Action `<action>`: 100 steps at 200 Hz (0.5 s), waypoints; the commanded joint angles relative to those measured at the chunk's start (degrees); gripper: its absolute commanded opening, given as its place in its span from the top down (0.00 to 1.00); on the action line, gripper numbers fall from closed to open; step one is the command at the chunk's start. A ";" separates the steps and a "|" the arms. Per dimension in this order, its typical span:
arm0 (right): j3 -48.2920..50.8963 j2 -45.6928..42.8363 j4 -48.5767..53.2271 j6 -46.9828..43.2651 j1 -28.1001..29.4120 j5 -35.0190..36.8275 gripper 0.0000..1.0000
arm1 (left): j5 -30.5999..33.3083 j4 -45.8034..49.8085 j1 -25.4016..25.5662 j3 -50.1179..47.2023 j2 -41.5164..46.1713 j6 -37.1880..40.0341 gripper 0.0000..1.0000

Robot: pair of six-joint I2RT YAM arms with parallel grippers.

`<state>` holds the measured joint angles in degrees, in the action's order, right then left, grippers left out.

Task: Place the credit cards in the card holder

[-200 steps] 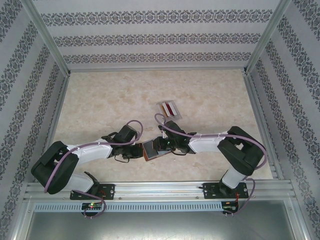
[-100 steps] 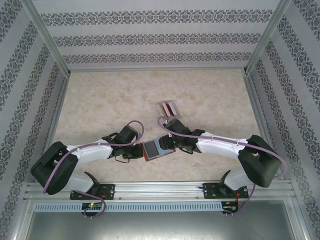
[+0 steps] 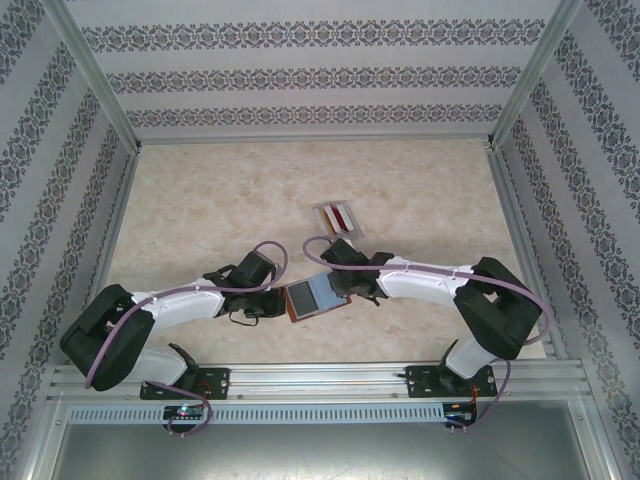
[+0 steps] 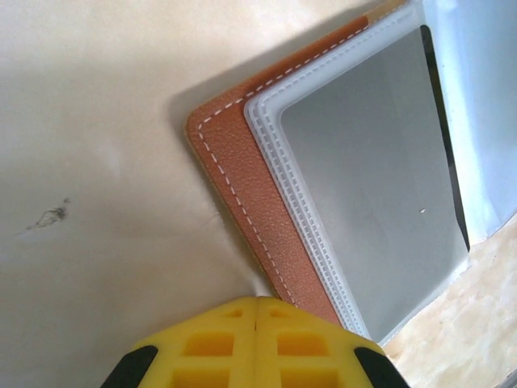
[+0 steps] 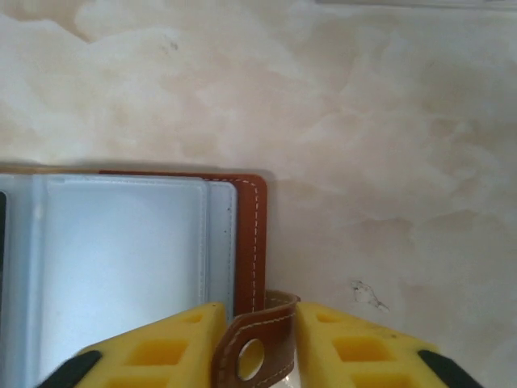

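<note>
No lettering or numbers can be read.

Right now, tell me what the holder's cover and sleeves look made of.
Cover: leather or imitation leather, as far as the look tells; orange-brown, finely grained, matte, with pale stitching along the edge. Sleeves: probably soft plastic; translucent and frosty, with ribbed welded borders and a slight sheen.

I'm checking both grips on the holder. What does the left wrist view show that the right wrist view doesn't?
Left wrist: the left gripper, shut, at the holder's stitched edge, with a rounded corner of it in sight. Right wrist: the right gripper closing on the tab, its snap hole visible. Both: the holder lying open on the table, clear sleeves facing up.
</note>
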<state>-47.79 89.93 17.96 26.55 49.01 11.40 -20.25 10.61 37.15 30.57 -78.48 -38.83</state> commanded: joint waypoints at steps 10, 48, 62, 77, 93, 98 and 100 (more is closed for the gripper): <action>3.60 -5.66 -1.76 -0.05 -0.59 -0.81 0.83 | 1.80 5.91 0.67 2.97 1.14 2.63 1.00; 8.14 -8.48 -8.13 2.10 -2.52 -11.83 0.97 | 0.05 4.91 0.65 4.51 2.14 2.73 0.97; 8.91 -8.01 -9.42 3.15 -2.48 -13.54 1.00 | -0.14 3.18 0.65 4.48 2.82 2.04 0.93; 9.72 -7.44 -10.67 4.25 -2.52 -14.40 1.00 | -0.75 0.99 0.65 4.29 3.11 0.70 0.88; 10.88 -6.93 -13.57 6.12 -2.52 -16.56 1.00 | -2.01 -1.26 0.71 4.15 3.16 -0.50 0.81; 11.19 -6.73 -14.62 6.72 -2.52 -17.50 1.00 | -2.37 -1.82 0.65 4.21 3.26 -0.78 0.80; 11.28 -6.68 -15.01 6.93 -2.52 -17.82 1.00 | -2.48 -2.00 0.65 4.25 3.36 -0.87 0.79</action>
<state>-38.59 82.28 8.01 29.89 46.61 -0.89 -20.69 12.64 37.15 33.89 -76.27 -38.00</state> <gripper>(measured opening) 0.068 0.179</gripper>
